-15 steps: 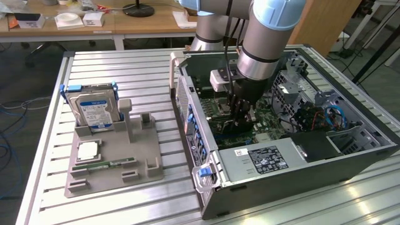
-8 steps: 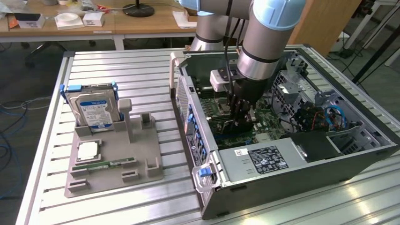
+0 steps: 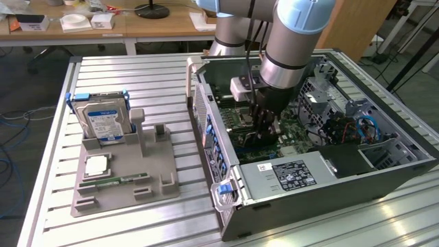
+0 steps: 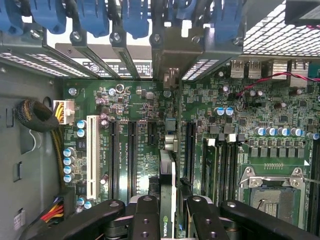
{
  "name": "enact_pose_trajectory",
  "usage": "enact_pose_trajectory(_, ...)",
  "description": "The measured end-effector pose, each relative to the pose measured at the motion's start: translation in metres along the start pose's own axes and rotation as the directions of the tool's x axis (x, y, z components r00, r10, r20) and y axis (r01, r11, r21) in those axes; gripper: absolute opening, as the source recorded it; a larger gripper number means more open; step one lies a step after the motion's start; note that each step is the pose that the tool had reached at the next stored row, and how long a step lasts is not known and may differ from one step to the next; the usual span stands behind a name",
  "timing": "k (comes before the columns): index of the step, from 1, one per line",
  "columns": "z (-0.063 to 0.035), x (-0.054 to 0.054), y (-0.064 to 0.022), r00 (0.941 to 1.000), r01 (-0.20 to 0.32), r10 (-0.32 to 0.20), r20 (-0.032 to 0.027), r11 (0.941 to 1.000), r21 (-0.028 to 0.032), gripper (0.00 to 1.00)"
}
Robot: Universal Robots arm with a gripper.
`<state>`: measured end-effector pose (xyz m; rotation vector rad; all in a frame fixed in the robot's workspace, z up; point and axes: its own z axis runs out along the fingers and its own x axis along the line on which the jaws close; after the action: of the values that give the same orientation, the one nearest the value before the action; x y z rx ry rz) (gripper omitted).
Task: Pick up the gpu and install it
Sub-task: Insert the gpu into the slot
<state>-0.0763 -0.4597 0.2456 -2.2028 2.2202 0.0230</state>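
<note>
Pinching the gpu (image 4: 167,200) edge-on between its fingers (image 4: 145,220), the gripper (image 3: 264,135) hangs inside the open computer case (image 3: 404,159), just above the motherboard (image 4: 130,115) slots. The card looks light, stiff and thin, with fragile components, so the hold belongs on its upper edge, squarely across both faces, clear of the contact edge.

1. One open computer case (image 3: 309,175) on the surface (image 3: 137,226).
2. One hard drive (image 3: 104,121).
3. One RAM stick (image 3: 113,181).
4. One grey holder tray (image 3: 123,195).
5. One gpu (image 4: 167,200), in one end effector (image 4: 167,210).
</note>
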Motion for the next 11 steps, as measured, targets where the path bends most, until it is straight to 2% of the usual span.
enact_pose_trajectory(11, 0.0007, 0.0001, 0.0039, 1.0000, 0.000, 0.000, -0.0004, 1.0000, 0.0029, 0.26)
